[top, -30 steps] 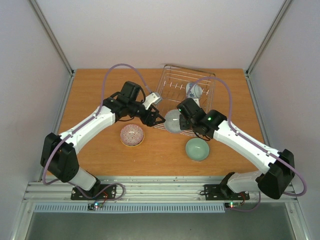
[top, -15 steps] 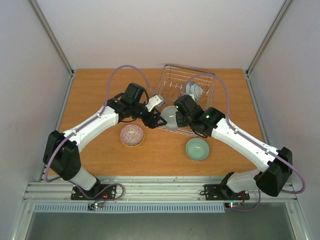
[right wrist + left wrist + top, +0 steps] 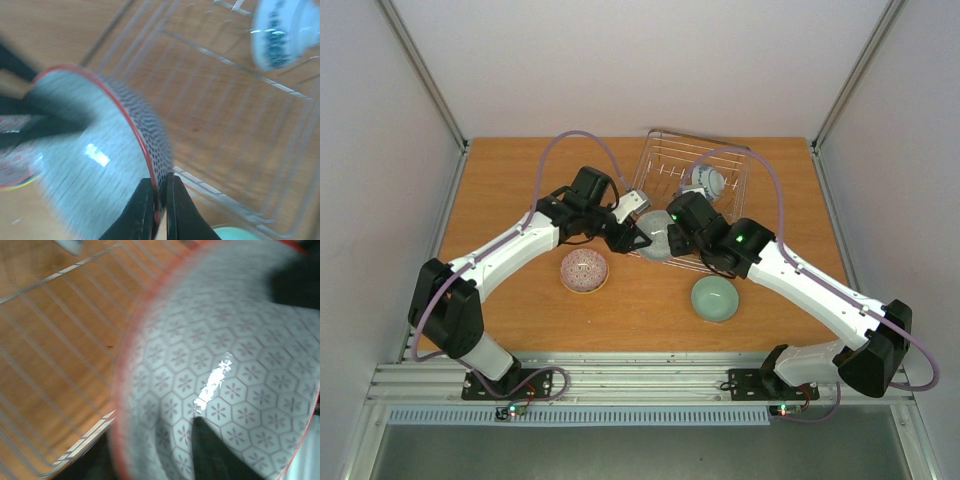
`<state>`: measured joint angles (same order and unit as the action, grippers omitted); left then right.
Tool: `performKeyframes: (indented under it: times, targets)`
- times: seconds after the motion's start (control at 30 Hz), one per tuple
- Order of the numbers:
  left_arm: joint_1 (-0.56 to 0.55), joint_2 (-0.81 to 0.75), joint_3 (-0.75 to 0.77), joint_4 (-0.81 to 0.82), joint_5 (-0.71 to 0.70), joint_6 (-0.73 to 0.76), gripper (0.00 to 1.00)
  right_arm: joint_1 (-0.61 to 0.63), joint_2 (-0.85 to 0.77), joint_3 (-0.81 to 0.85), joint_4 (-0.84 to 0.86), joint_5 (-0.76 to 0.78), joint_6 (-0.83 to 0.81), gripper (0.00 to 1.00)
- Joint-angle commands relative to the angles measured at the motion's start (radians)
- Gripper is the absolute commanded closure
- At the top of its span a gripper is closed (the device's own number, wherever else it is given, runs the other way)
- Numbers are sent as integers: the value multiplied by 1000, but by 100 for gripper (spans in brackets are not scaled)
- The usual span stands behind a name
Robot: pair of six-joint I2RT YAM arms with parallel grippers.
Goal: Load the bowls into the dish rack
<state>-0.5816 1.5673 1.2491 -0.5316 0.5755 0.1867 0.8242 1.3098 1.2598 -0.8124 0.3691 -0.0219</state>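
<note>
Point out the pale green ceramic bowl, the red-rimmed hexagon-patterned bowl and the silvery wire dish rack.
pale green ceramic bowl point(image 3: 714, 298): top external view, inner bottom.
red-rimmed hexagon-patterned bowl point(image 3: 175, 385): left wrist view, inner wall.
silvery wire dish rack point(image 3: 665, 178): top external view, bare floor grid.

A red-rimmed bowl of glossy glazed ceramic, printed with grey hexagons, catches a bright spot of glare. The blue-and-white bowl, the pale green bowl and the pink patterned bowl look smooth and glazed too. The dish rack is thin, shiny silvery metal wire on a table of smooth, matt orange-brown wood, and the arms have smooth white plastic shells with matt black joints.
</note>
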Motion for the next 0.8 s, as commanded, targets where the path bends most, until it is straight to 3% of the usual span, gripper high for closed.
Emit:
performKeyframes:
  times: [0.0,0.1,0.13,0.27,0.37,0.6,0.77]
  targets:
    - [-1,21,-1,27,-26,36,99,14,-22,40,52,19,1,99]
    - [-1,16,-9,32,-28,40,99,15,-31,27,60,26,2,97]
    - [0,10,-18,48,-27,40,99,14,-39,19,64,33,4,91]
    - [23,-13,-39,73,20,51,100,13,-102,-37,123,28,-17,54]
    - [79,-19,-45,91,150,39,99,7,-146,-73,162,-9,-30,33]
    - [159,-9,-69,130,352,4,100,-28,-161,-98,223,-263,-12,9]
    - [180,-9,-76,124,515,20,99,-54,-156,-141,309,-469,20,1]
